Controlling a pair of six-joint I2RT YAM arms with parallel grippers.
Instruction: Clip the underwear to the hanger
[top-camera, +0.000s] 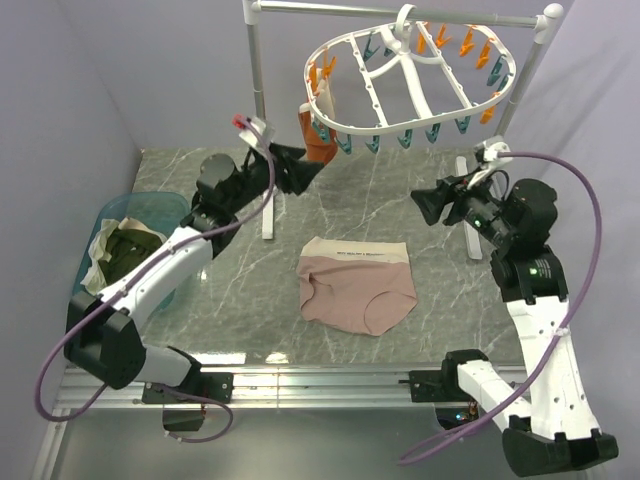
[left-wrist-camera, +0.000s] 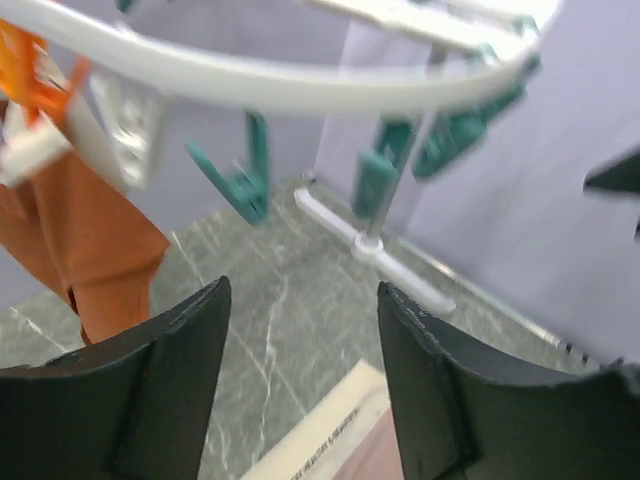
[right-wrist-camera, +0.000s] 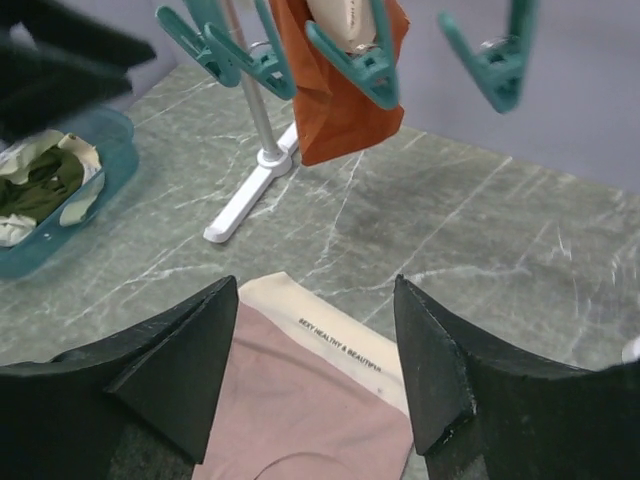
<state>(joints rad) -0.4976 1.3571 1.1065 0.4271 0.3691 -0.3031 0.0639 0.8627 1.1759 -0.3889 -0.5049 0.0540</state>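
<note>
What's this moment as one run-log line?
left gripper: open, empty | right gripper: open, empty | pale pinkish-beige cloth underwear: flat on grey marbled table, unheld | white plastic oval hanger: hanging, underwear not clipped

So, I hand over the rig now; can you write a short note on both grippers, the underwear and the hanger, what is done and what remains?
Left gripper: open, empty, raised near the hanger's left side.
Right gripper: open, empty, raised to the right of the underwear.
Underwear: flat on the middle of the table, not clipped.
Done: nothing yet for it; a rust-orange garment hangs on the hanger.
Left: grasp the underwear, lift it, clip it to a free peg.
</note>
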